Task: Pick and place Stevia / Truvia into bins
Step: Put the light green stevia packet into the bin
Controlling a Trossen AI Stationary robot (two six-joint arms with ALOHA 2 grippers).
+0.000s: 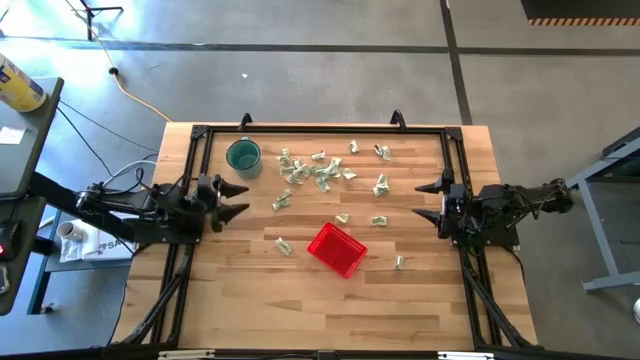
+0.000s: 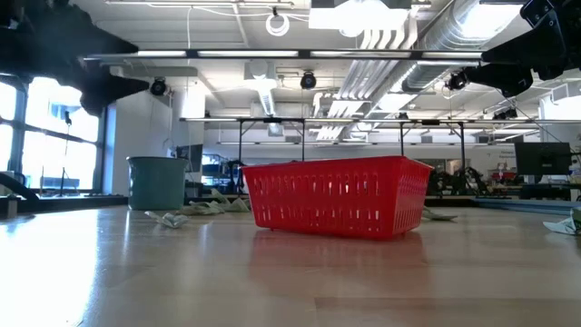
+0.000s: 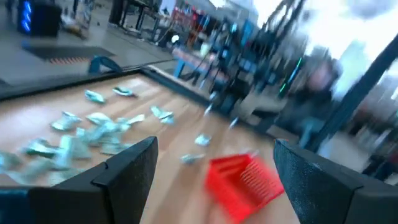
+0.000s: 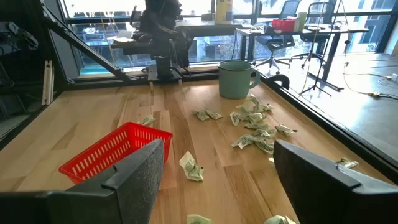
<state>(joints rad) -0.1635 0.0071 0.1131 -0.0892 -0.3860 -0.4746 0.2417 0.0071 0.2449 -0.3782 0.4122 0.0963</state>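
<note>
Many pale green and white sachets [image 1: 318,172] lie scattered flat on the wooden table, most in a cluster at the far middle; they also show in the right wrist view [image 4: 255,129] and the left wrist view [image 3: 81,134]. The red mesh basket [image 1: 336,249] stands on the table near the middle, also in the low view [image 2: 336,194]. My left gripper [image 1: 234,198] is open and empty above the table's left side. My right gripper [image 1: 430,200] is open and empty above the right side.
A round teal cup [image 1: 243,157] stands at the far left of the sachet cluster. A black frame [image 1: 320,129] runs along the table's edges. Single sachets lie near the basket [image 1: 284,246] and toward the right [image 1: 399,262]. Bare wood [image 1: 320,310] spans the near half.
</note>
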